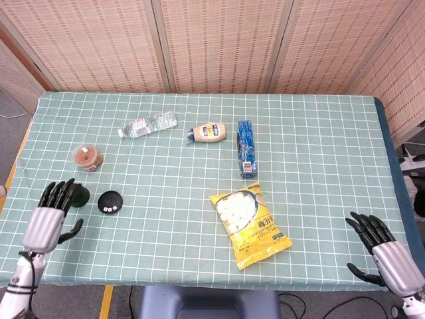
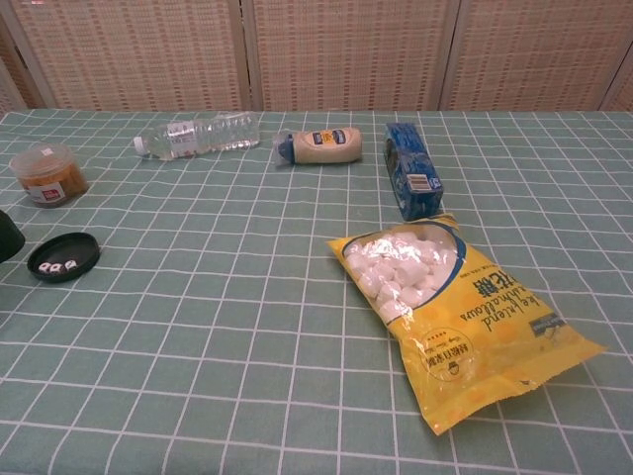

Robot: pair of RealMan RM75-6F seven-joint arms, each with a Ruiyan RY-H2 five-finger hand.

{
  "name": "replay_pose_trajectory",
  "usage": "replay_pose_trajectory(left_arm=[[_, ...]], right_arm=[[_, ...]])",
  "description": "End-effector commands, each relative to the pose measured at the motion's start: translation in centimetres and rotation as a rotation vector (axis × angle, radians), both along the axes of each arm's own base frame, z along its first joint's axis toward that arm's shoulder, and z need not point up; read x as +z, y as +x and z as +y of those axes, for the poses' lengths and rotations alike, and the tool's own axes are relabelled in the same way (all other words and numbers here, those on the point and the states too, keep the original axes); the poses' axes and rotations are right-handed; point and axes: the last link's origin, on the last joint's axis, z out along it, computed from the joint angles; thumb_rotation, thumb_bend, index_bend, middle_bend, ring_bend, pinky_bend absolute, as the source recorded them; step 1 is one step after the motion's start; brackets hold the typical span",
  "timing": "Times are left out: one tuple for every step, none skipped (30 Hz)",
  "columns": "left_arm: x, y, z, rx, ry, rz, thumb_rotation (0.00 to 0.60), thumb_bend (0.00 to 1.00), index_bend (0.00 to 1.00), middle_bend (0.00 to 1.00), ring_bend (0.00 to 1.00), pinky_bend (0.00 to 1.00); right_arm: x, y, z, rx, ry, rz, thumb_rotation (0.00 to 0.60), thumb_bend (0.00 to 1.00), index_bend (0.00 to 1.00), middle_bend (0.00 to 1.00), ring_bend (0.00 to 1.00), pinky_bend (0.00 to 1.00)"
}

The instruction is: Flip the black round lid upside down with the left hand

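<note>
Lid lying loose, left robot hand off it

Left robot hand (image 1: 48, 216) hangs spread and empty beside the black round lid (image 1: 110, 201); a reach could knock the small dark object (image 1: 80, 195) alongside.

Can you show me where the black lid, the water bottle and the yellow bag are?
black round lid (image 1: 110, 201), head view, its middle.
water bottle (image 1: 147, 125), head view, its body.
yellow bag (image 2: 465, 315), chest view, its printed front.

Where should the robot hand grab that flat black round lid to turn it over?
Probably by its rim. The black round lid lies flat on the table, so only its thin edge offers a hold. The left robot hand, open, sits just left of it, so coming from the left edge, thumb on one side and fingers opposite, looks easiest.
</note>
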Motion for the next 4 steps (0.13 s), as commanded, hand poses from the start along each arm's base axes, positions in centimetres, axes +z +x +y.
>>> replay_pose_trajectory(left_arm=[[-1.32,-2.18,-7.47,-0.076,-0.070,-0.102,0.600,0.35,0.00,0.00,0.00,0.01],[-1.44,-2.24,-7.34,-0.071,-0.065,-0.089,0.600,0.35,0.00,0.00,0.00,0.01],[-1.59,-2.37,-7.31,-0.059,-0.070,-0.072,0.600,0.35,0.00,0.00,0.00,0.01],[-1.78,-2.48,-7.28,-0.045,-0.081,-0.057,0.600,0.35,0.00,0.00,0.00,0.01]], right_arm=[[0.11,-0.06,-0.13,-0.005,-0.020,-0.004,0.600,0.17,0.00,0.00,0.00,0.00],[0.11,-0.03,-0.09,-0.007,-0.020,-0.008,0.600,0.17,0.00,0.00,0.00,0.00],[0.13,0.00,-0.01,-0.005,-0.017,-0.006,0.600,0.17,0.00,0.00,0.00,0.00],[0.21,0.07,0.08,-0.003,-0.019,-0.004,0.600,0.17,0.00,0.00,0.00,0.00]])
